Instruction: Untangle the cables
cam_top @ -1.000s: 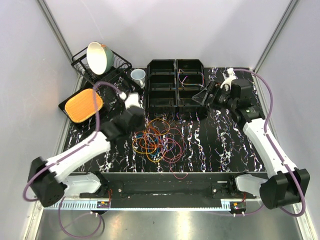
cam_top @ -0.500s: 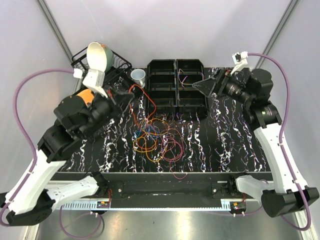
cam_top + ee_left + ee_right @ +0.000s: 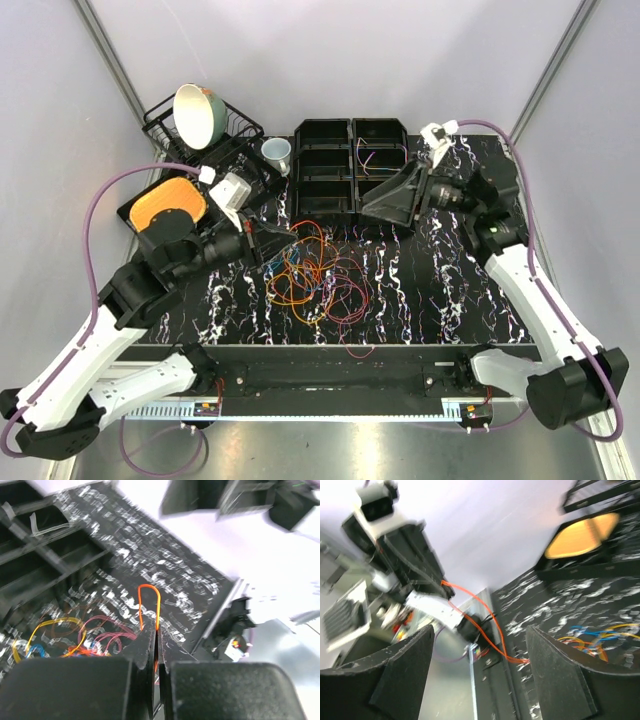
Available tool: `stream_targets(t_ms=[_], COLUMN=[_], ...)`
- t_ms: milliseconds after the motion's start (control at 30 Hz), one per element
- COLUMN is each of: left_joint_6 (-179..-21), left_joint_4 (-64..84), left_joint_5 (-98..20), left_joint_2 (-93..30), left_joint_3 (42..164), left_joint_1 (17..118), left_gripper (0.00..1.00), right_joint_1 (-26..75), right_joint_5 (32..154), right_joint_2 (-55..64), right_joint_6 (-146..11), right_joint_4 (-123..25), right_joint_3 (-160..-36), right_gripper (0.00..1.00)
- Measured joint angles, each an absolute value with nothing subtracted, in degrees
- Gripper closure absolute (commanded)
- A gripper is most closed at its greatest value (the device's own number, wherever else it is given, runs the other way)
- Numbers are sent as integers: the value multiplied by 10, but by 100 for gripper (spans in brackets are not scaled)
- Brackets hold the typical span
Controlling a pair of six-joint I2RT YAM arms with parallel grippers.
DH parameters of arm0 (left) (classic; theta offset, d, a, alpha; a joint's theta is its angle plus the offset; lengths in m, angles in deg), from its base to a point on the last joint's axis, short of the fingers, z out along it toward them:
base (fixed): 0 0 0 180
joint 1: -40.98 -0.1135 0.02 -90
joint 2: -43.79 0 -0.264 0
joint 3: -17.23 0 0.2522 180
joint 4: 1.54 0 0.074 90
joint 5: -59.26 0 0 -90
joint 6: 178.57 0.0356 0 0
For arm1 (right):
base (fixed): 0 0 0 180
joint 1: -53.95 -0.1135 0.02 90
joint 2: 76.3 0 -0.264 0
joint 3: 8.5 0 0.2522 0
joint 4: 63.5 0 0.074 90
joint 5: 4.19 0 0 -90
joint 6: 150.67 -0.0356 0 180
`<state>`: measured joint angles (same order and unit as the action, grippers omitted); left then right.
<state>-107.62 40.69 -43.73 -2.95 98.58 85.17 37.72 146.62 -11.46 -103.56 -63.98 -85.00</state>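
glossy marbled table point(image 3: 440, 285); smooth plastic-coated cables point(image 3: 306, 272)

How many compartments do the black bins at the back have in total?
6: three in the left column, three in the right column; the right gripper partly covers the nearest right one.

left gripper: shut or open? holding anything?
Shut on an orange cable: fingers of the left gripper meet in the wrist view, the cable's loop poking out between them.

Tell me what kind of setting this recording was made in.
Probably a robot lab test cell: plain pale walls enclose a black marbled table, with staged props, a dish rack and black bins, along its far side.
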Motion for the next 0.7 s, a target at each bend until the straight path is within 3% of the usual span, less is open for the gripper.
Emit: stream_targets(t_ms=[233,533,600,633,667,700], left_joint_6=[-1088,-1106,-1109,-1109,-1110,-1111], left_joint_4=[353,326,319,318,318,318], left_joint_5=[-504,-535,-537,-537,-537,-537], left_joint_2=[-28,-42,-43,-43,-43,-43], left_joint_3=[982,968,968,968,968,968], left_joint_1=[852,852,852,852,851,852], left_gripper=[100,100,100,100,100,92], right_joint_1=[302,229,216,211,208,206], right_joint_5=[1504,1502,1499,1498,1497,1497], right_joint_2=[-89,-42,-32,-29,-27,-26], right_joint_6=[-995,-946,-931,-925,-920,-912], right_joint_4=[-618,-581,-565,-558,-554,-551], right_joint_3=[-867,-903,-910,-912,-913,-913], right_gripper=[22,30,38,59,72,87])
